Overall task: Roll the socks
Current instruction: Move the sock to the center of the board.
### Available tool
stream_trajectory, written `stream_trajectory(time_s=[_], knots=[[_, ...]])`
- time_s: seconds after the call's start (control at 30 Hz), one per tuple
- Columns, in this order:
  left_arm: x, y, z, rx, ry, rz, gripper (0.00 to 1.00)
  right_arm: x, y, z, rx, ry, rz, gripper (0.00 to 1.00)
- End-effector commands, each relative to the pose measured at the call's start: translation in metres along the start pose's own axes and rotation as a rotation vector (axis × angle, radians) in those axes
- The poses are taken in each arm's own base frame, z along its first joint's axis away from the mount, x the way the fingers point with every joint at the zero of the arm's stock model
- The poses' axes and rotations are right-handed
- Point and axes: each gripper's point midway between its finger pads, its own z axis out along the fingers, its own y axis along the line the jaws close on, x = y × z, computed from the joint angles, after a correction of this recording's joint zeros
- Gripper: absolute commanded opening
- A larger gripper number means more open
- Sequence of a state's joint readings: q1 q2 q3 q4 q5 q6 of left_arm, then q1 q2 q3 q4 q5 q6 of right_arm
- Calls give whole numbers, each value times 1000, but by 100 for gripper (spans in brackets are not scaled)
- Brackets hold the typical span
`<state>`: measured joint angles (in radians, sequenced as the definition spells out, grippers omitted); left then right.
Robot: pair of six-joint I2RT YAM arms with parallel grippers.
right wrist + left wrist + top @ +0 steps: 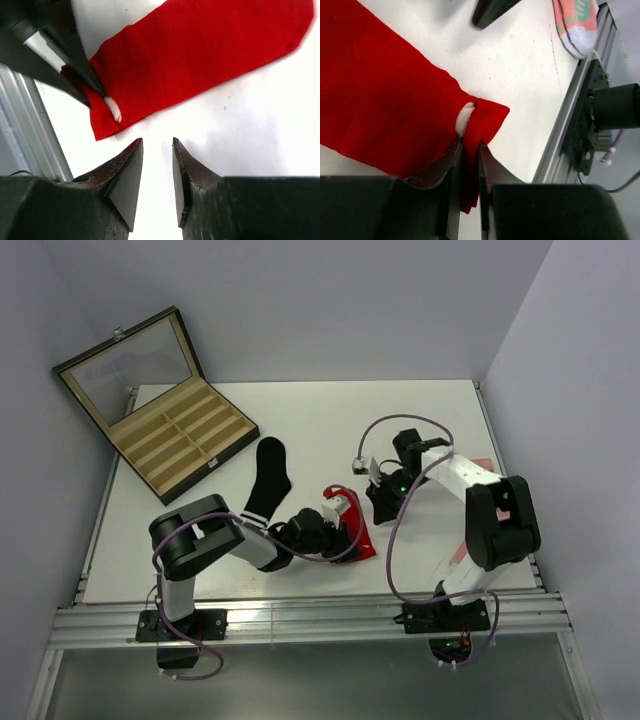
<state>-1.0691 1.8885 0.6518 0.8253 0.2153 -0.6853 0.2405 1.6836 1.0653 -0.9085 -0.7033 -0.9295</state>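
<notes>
At the far left of the white counter we see an open wooden box — glass lid raised, long compartments inside. On the right lies a salmon-pink sock, its white end just beside the metal rail.

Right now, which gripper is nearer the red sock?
Left. The left gripper is pinching a corner of the red sock; the right gripper sits just beside that corner, not touching it.

My arms: white links, black joints | cables: purple, looping | left gripper, right gripper: black wedge fingers
</notes>
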Motion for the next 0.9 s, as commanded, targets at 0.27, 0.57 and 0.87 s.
stream_trajectory(time_s=[0.27, 0.57, 0.87], knots=[[40, 14, -22, 24, 288, -351, 0, -4, 25, -29, 207, -158, -312, 42], [50, 18, -29, 33, 416, -531, 0, 5, 54, 6, 217, -92, -517, 45], [45, 30, -36, 9, 416, -596, 0, 3, 75, 35, 179, -52, -608, 47]])
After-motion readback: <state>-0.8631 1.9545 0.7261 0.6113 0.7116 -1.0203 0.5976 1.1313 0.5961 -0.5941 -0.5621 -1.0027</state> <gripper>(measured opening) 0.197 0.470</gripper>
